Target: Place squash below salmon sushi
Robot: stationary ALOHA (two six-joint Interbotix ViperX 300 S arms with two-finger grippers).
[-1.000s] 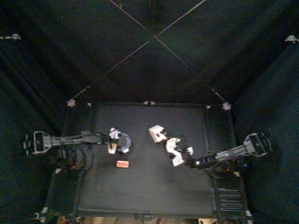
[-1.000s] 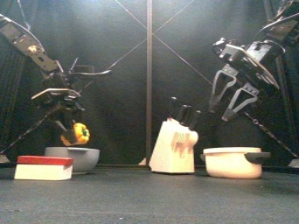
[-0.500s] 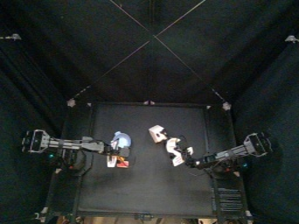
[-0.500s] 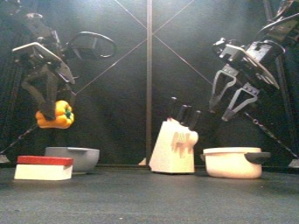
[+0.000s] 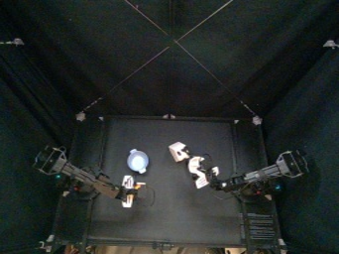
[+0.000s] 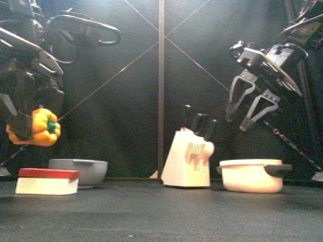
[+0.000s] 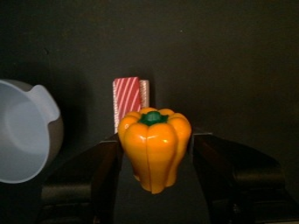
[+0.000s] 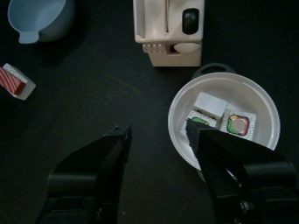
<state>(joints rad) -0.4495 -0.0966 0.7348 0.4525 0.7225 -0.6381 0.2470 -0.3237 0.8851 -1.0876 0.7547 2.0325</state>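
Small black table [image 5: 166, 213]: red-topped white sushi block [image 6: 47, 181], pale blue bowl [image 5: 139, 159], cream knife block [image 6: 190, 159], white open pot [image 6: 252, 175].

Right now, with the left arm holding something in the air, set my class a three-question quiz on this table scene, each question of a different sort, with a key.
1. True or false: the left gripper holds the orange squash clear of the table.
2. Multiple choice: in the right wrist view, the white pot holds A) small food pieces, B) knives, C) nothing.
3. Fill in: in the front view, the salmon sushi lies in front of the pale blue ____.

Key: 1 true. 2 A. 3 bowl.

The right gripper hangs open above the pot, beside the knife block.
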